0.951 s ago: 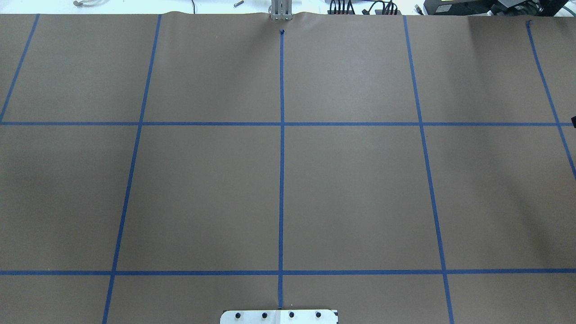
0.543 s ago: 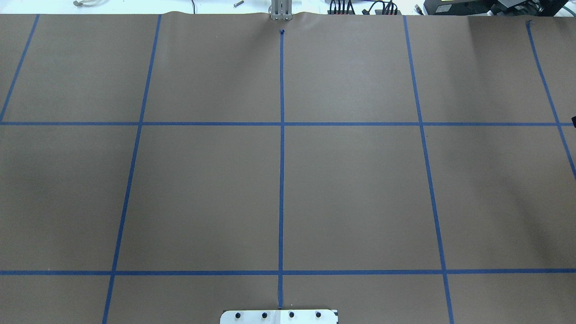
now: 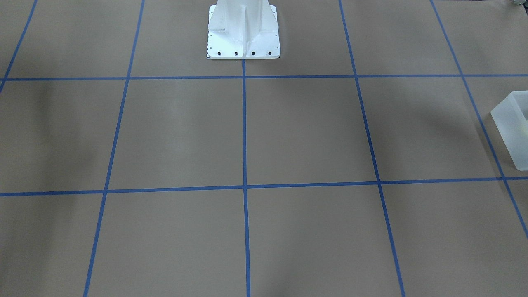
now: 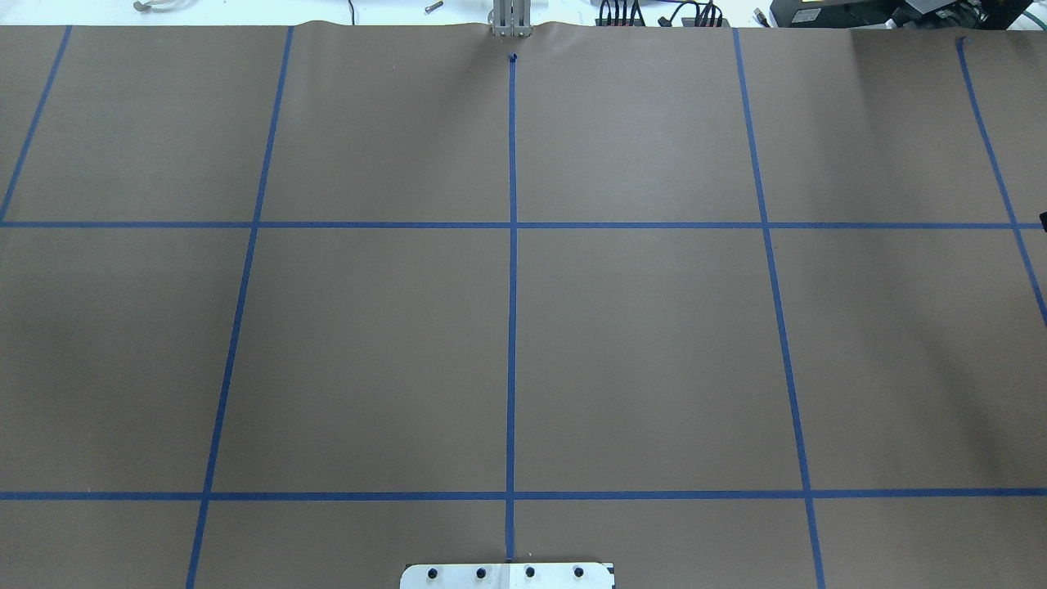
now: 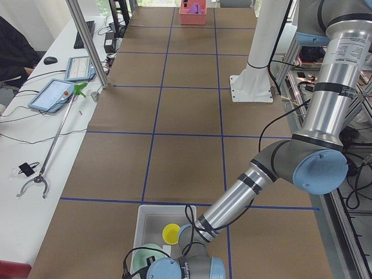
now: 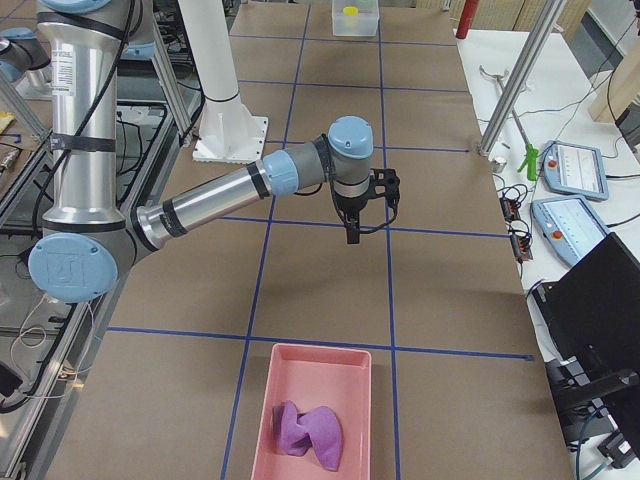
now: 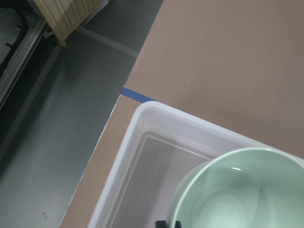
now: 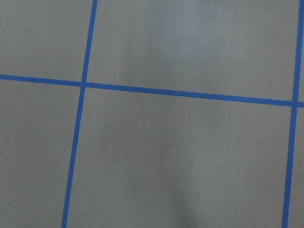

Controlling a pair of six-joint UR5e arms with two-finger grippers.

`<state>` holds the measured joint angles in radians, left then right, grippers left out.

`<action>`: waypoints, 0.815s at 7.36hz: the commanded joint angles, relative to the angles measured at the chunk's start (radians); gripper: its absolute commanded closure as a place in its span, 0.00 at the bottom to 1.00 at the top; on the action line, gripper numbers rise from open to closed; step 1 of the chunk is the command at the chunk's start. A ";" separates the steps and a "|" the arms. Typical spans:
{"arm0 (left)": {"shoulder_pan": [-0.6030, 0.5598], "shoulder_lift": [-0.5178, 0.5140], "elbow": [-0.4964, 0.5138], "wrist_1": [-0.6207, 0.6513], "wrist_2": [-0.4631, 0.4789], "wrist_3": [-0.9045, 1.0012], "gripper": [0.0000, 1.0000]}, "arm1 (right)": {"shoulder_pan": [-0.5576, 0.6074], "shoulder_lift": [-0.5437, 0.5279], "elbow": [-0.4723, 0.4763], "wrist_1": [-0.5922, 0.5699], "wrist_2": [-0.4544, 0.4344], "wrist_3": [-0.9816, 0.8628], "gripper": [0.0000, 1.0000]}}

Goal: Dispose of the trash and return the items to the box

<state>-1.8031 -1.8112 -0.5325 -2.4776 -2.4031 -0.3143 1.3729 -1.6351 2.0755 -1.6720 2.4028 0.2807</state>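
Observation:
The frosted white box (image 5: 146, 216) stands at the table's left end. Inside it are the yellow cup (image 5: 171, 233) and the mint-green bowl (image 5: 144, 259). My left arm reaches down over the box, and its wrist (image 5: 186, 268) hides the gripper. The left wrist view shows the bowl (image 7: 237, 194) close up inside the box (image 7: 142, 118), with a dark fingertip (image 7: 168, 223) at the bowl's rim; I cannot tell whether it grips. The box's corner shows in the front view (image 3: 513, 123). My right gripper (image 6: 351, 237) hangs over bare table mid-way along; I cannot tell its state.
A pink bin (image 6: 318, 400) holding a purple cloth (image 6: 308, 432) sits at the table's right end. The white robot base (image 3: 243, 37) stands at the near middle edge. A side bench holds tablets (image 5: 55, 93) and a grabber tool (image 5: 46, 151).

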 commanded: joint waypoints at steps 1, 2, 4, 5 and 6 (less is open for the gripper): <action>0.007 0.030 0.000 -0.067 -0.002 -0.005 0.02 | 0.000 0.000 0.000 0.000 -0.001 0.000 0.00; 0.007 0.042 -0.001 -0.111 -0.004 -0.006 0.01 | 0.000 0.000 0.000 0.000 -0.001 0.000 0.00; 0.010 0.046 -0.076 -0.107 -0.060 -0.008 0.01 | -0.002 0.003 -0.002 0.000 -0.001 -0.002 0.00; 0.024 0.039 -0.107 -0.103 -0.073 -0.008 0.01 | -0.002 0.001 -0.002 -0.002 -0.002 -0.002 0.00; 0.042 0.038 -0.139 -0.099 -0.076 -0.006 0.01 | 0.000 0.001 -0.002 -0.002 -0.001 -0.002 0.00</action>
<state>-1.7804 -1.7703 -0.6289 -2.5813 -2.4664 -0.3216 1.3719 -1.6331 2.0741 -1.6730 2.4015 0.2794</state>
